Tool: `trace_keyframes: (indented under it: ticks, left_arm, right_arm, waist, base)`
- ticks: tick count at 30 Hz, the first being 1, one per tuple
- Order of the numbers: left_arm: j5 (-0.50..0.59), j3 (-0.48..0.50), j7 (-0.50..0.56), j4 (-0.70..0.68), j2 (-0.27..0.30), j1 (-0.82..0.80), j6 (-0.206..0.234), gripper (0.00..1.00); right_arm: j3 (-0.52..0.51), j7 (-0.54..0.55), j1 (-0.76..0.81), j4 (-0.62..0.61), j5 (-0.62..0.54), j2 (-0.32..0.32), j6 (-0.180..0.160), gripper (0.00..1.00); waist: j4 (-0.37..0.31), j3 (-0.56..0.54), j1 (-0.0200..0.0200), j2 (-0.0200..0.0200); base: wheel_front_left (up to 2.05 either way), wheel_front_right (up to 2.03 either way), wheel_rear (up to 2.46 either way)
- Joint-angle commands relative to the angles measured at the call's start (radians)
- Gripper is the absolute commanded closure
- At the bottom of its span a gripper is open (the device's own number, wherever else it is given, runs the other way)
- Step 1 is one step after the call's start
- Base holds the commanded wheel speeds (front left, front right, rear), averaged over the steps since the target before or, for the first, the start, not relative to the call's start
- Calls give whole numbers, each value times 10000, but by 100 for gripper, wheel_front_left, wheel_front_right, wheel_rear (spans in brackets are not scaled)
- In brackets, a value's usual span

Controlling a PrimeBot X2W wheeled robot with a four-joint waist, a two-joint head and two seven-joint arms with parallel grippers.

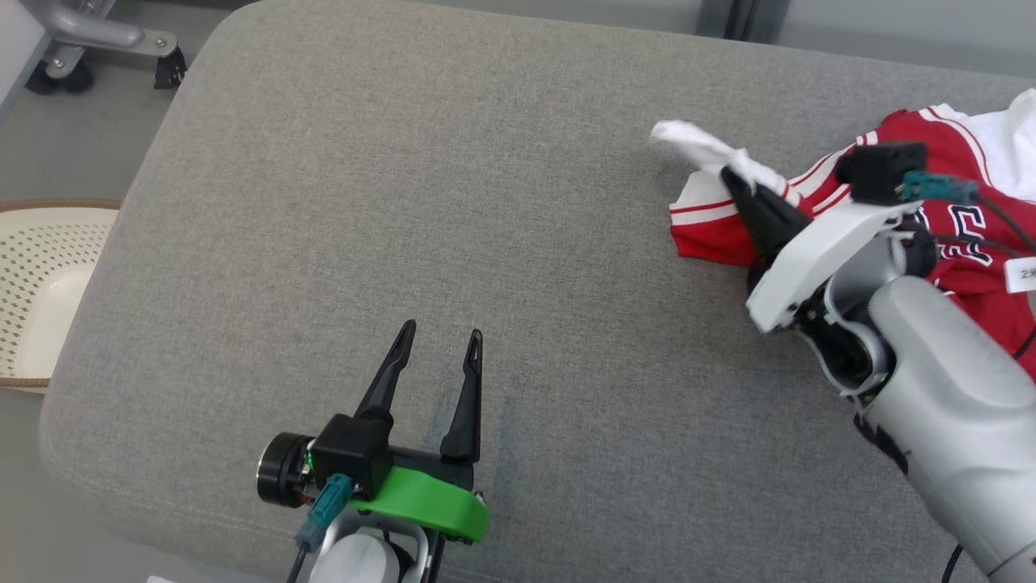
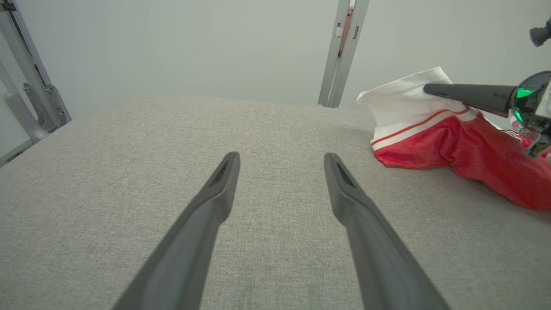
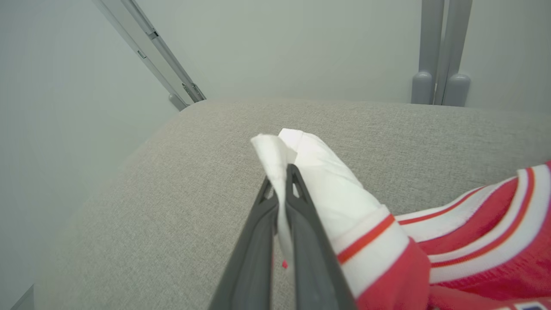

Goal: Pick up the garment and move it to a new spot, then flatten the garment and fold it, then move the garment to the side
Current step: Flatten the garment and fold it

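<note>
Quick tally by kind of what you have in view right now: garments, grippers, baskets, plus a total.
Garments: 1, the red and white garment
Grippers: 2, the left gripper open over the gray surface, the right gripper shut on the garment's white edge
Baskets: 1, the perforated basket beside the surface
Total: 4

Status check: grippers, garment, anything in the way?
Right gripper shut on garment, white edge. Left gripper open over bare cushion. Nothing blocking seen.
</note>
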Motion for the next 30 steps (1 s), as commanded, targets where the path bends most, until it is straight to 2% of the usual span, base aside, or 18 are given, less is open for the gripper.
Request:
trace_keyframes:
  ticks: [1, 4, 9, 10, 11, 12, 17, 21, 27, 30]
  left_arm:
    - [72, 90, 12, 16, 32, 129, -56, 0]
    - [131, 214, 12, 73, 32, 222, -89, 0]
    - [240, 445, 14, 170, 32, 451, -175, 0]
    - [268, 526, 12, 186, 32, 518, -184, 0]
    - [271, 594, 12, 200, 32, 570, -191, 0]
    - [299, 688, 12, 218, 32, 648, -210, 0]
    - [389, 1116, 14, 303, 32, 869, -350, 0]
    - [496, 1447, 12, 243, 32, 884, -442, 0]
    - [525, 1797, 12, 111, 32, 843, -493, 0]
    - [492, 1894, 14, 65, 32, 819, -490, 0]
  right_arm:
    - [393, -97, 310, -252, 48, 14, 0, 100]
    - [1559, -211, 708, -741, -227, -64, 0, 100]
    - [2961, -467, 1235, -823, -617, 95, 0, 100]
    - [3203, -520, 1352, -785, -682, 196, 0, 94]
    - [3373, -593, 1424, -755, -739, 269, 0, 55]
    - [3556, -627, 1560, -673, -744, 386, 0, 0]
    - [4268, -699, 1949, -569, -775, 687, 0, 0]
    - [3842, -1161, 2067, -274, -885, 529, 0, 0]
    - [1453, -2205, 2423, 493, -1276, 104, 0, 0]
    - [91, -2468, 2746, 814, -2171, -130, 0, 0]
  waist:
    - [-162, -298, 0, 0]
    - [-257, -512, 0, 0]
    - [-457, -837, 0, 0]
    - [-541, -911, 0, 0]
    - [-610, -971, 0, 0]
    - [-702, -1056, 0, 0]
    - [-1158, -1400, 0, 0]
    - [-1615, -1576, 0, 0]
    - [-2311, -1681, 0, 0]
    - [-2585, -1691, 0, 0]
  base:
    - [0, 0, 0]
    - [0, 0, 0]
    - [0, 0, 0]
    - [0, 0, 0]
    - [0, 0, 0]
    - [0, 0, 0]
    - [0, 0, 0]
    - [0, 0, 0]
    - [0, 0, 0]
    - [0, 0, 0]
